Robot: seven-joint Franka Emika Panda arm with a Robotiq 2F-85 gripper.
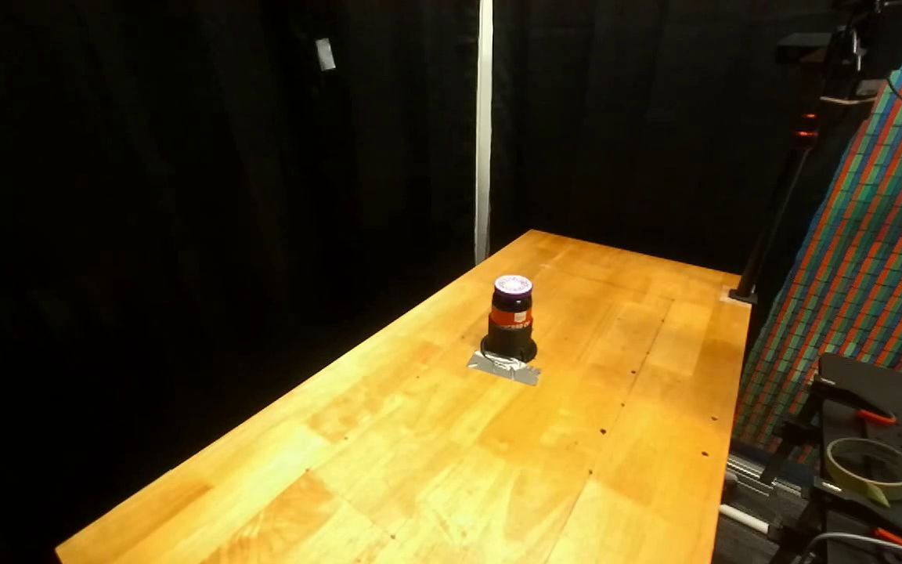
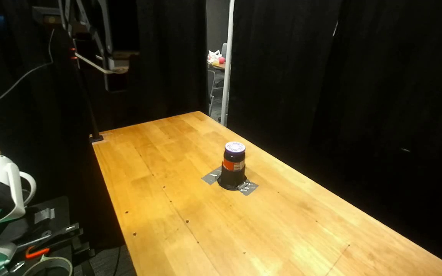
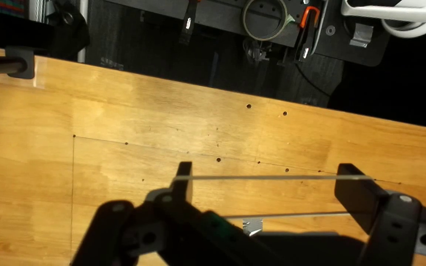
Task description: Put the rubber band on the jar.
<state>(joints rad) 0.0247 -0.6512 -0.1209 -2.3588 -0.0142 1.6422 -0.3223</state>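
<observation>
The jar stands upright in a black round holder on the table in both exterior views (image 1: 512, 315) (image 2: 234, 164). It has a dark body, an orange-red band and a pale lid. My gripper (image 3: 265, 170) is open in the wrist view. The rubber band (image 3: 263, 177) is looped around both fingers and stretched across the gap in two strands. In the exterior views my gripper (image 1: 854, 90) (image 2: 100, 61) is dark and partly cut off, high up and well apart from the jar. The rubber band also shows there (image 2: 92, 65). The jar does not show in the wrist view.
The holder (image 2: 232, 179) is fixed to the wooden table (image 1: 435, 454) with silver tape (image 1: 504, 368). A dark post (image 2: 96, 138) is mounted at the table's corner. A black side surface holds a tape roll (image 1: 872, 468) and orange-handled clamps (image 1: 901, 536). Dark curtains surround the table.
</observation>
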